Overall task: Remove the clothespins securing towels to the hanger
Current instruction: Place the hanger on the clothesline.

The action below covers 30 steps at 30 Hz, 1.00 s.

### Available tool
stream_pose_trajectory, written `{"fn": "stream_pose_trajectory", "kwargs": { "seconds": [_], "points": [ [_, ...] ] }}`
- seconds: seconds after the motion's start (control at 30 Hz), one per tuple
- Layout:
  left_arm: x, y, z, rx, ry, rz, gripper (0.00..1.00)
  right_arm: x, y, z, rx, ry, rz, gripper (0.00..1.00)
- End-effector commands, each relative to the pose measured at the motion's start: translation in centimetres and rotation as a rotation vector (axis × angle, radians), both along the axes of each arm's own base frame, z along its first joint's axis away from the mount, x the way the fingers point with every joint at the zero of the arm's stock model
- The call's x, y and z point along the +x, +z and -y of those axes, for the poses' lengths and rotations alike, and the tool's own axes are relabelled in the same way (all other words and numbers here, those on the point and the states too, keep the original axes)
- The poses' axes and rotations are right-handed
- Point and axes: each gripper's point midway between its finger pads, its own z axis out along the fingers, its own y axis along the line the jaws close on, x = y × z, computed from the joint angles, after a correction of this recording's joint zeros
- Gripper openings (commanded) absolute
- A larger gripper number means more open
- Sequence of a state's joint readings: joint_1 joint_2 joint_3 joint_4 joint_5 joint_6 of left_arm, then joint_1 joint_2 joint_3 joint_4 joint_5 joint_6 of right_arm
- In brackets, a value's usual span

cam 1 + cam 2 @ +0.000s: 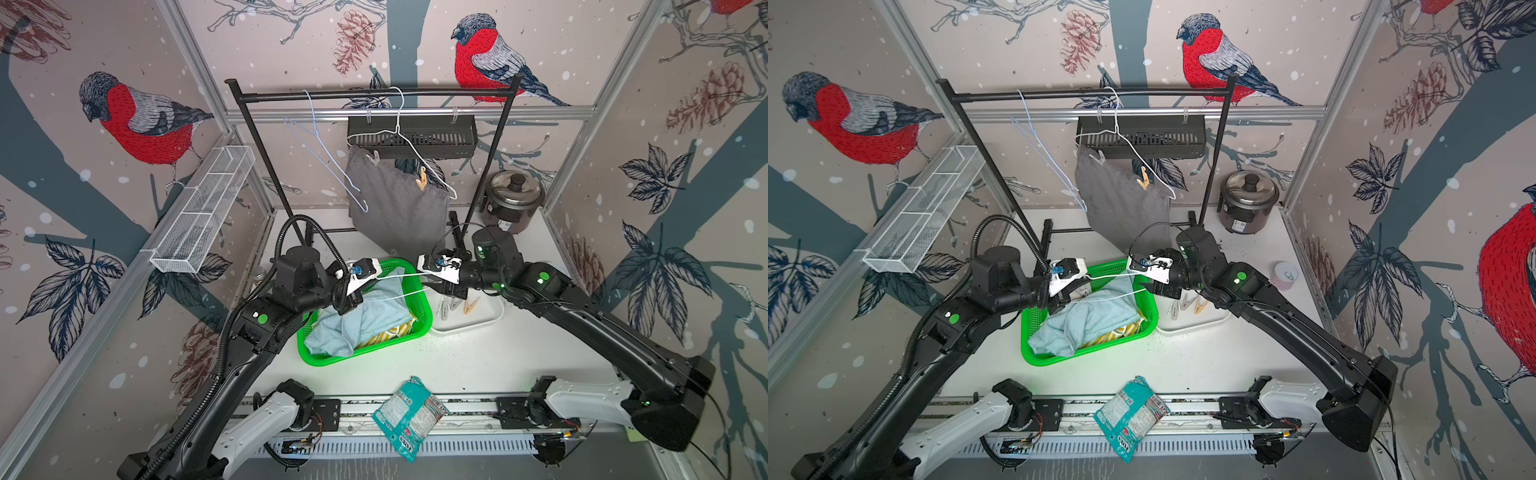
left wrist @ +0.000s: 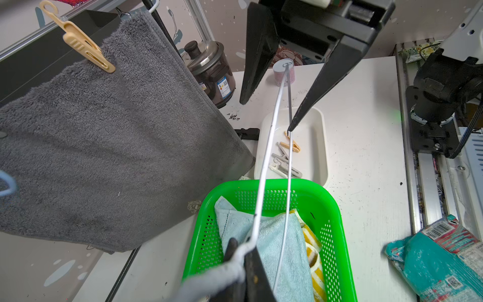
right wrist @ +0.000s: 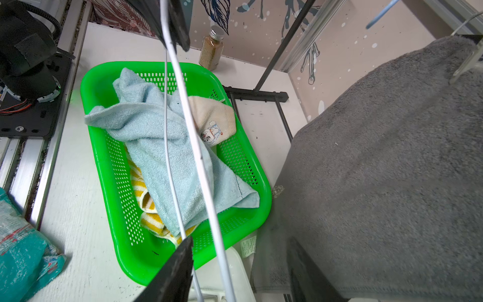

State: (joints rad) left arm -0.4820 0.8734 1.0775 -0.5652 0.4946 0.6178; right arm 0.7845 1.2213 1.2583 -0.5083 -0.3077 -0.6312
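Note:
A bare white wire hanger (image 1: 399,275) is held level over the green basket (image 1: 420,324). My left gripper (image 1: 351,300) (image 2: 241,251) is shut on one end of it. My right gripper (image 1: 432,286) (image 3: 240,243) is open, its jaws on either side of the wire's other end. The dark grey towel (image 1: 399,208) hangs from a second white hanger on the rack, pinned by a tan clothespin (image 1: 421,180) (image 2: 83,47) and a pale one (image 1: 375,157). The light blue towel (image 3: 156,125) and the yellow striped towel (image 3: 149,209) lie in the basket. Several loose clothespins (image 2: 287,157) lie in the white tray (image 1: 486,320).
An empty pale blue hanger (image 1: 324,158) hangs on the black rack bar (image 1: 291,96). A rice cooker (image 1: 513,201) stands at the back right, a pink cup (image 1: 1285,274) near it. A teal snack packet (image 1: 409,415) lies at the front edge. A spice bottle (image 3: 211,49) stands to the left of the basket.

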Motion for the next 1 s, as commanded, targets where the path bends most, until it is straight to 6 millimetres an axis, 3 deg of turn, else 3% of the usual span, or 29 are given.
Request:
{"fn": "stream_pose_trajectory", "kwargs": {
  "seconds": [0.0,0.13,0.3,0.37,0.47,0.6,0.67,0.7,0.73,0.97],
  "points": [
    [-0.3,1.0,0.2,-0.009,-0.032,0.053,0.00,-0.3,-0.2,-0.3,0.006,0.023,-0.014,0.49],
    [-0.5,1.4,0.3,-0.018,-0.043,0.068,0.00,-0.3,-0.4,-0.3,-0.001,0.026,-0.019,0.35],
    [-0.3,1.6,0.4,-0.025,-0.037,0.068,0.00,-0.5,-0.2,-0.2,0.003,0.028,-0.019,0.06],
    [-0.1,1.7,0.4,-0.030,-0.026,0.073,0.02,-0.5,-0.1,-0.1,0.007,0.022,-0.021,0.03],
    [0.0,2.1,0.3,-0.041,-0.018,0.089,0.28,-0.7,0.2,0.1,0.022,0.003,-0.038,0.01],
    [-0.4,3.5,0.2,-0.089,-0.015,0.128,0.43,-1.0,0.6,0.6,0.051,-0.030,-0.074,0.01],
    [-0.5,4.5,-0.2,-0.123,0.009,0.158,0.56,-1.3,0.6,0.9,0.063,-0.044,-0.088,0.01],
    [-0.3,5.0,-0.5,-0.143,0.042,0.171,0.71,-1.5,0.5,1.2,0.071,-0.056,-0.099,0.01],
    [-0.1,5.3,-0.8,-0.157,0.067,0.178,0.96,-1.6,0.5,1.5,0.077,-0.070,-0.104,0.01],
    [1.0,6.9,-3.5,-0.232,0.258,0.221,0.99,-0.8,0.1,3.6,0.112,-0.234,-0.133,0.01]
  ]
}}
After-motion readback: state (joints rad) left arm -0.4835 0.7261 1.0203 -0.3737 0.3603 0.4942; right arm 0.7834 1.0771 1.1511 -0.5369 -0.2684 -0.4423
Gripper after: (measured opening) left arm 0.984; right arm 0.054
